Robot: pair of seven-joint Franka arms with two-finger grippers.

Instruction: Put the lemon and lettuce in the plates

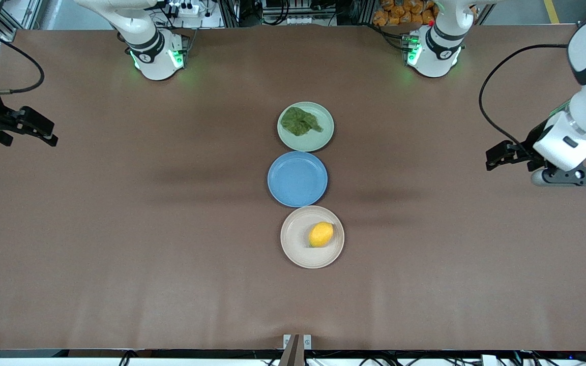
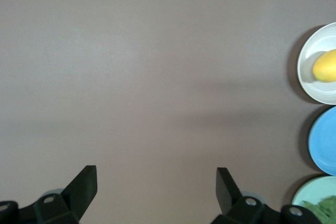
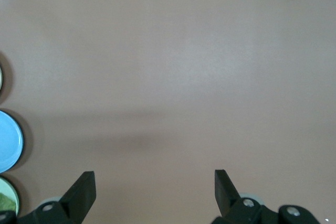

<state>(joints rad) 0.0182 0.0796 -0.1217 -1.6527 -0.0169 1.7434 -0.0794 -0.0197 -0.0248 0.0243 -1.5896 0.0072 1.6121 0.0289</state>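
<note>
Three plates in a row mid-table, two loaded; both arms on the move out at the table ends.

The lettuce (image 1: 300,121) lies in the plate farthest from the front camera (image 1: 323,140). The middle plate (image 1: 297,179) sits just beside it, nearer the camera, with nothing in it. The nearest plate (image 1: 295,249) sits just beside the middle one and holds the lemon (image 1: 321,234), which rests off-centre toward the left arm's end. The left gripper (image 1: 494,158) hangs over bare table (image 1: 120,229) toward the left arm's end, well apart from the plates, fingers spread. The right gripper (image 1: 44,133) hangs over the right arm's end, also well apart, fingers spread.
</note>
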